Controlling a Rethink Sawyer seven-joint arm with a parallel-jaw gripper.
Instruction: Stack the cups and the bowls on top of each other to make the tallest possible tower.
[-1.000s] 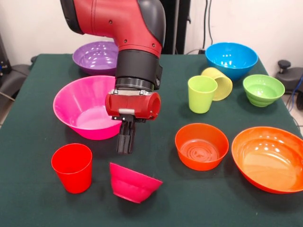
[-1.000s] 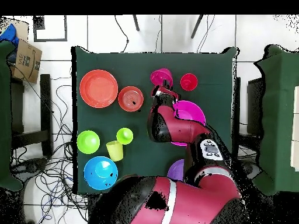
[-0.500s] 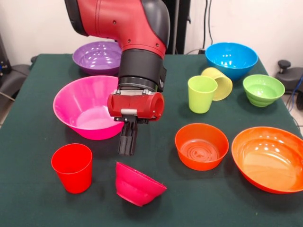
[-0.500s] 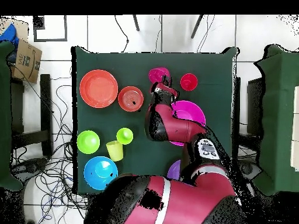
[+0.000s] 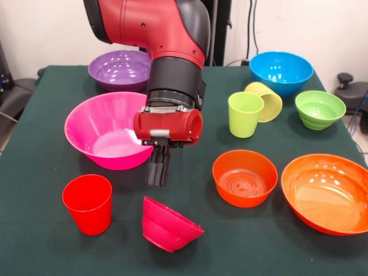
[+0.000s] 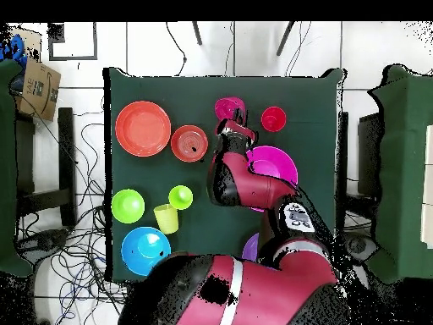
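My gripper hangs shut with nothing in it, just behind the small magenta bowl, which lies tipped over on its side. The red cup stands upright left of that bowl. The large pink bowl sits behind the gripper, to the left in the front view. The small orange bowl and the large orange bowl stand to the right. From overhead, the gripper is next to the magenta bowl and near the red cup. Nothing is stacked.
At the back stand the purple bowl and the blue bowl. The lime green cup is upright, and the pale yellow cup lies on its side against it. The ribbed green bowl sits at the right edge.
The arm has drifted a little to the right in the front view with its gripper still shut. The small magenta bowl has shifted right and tipped further.
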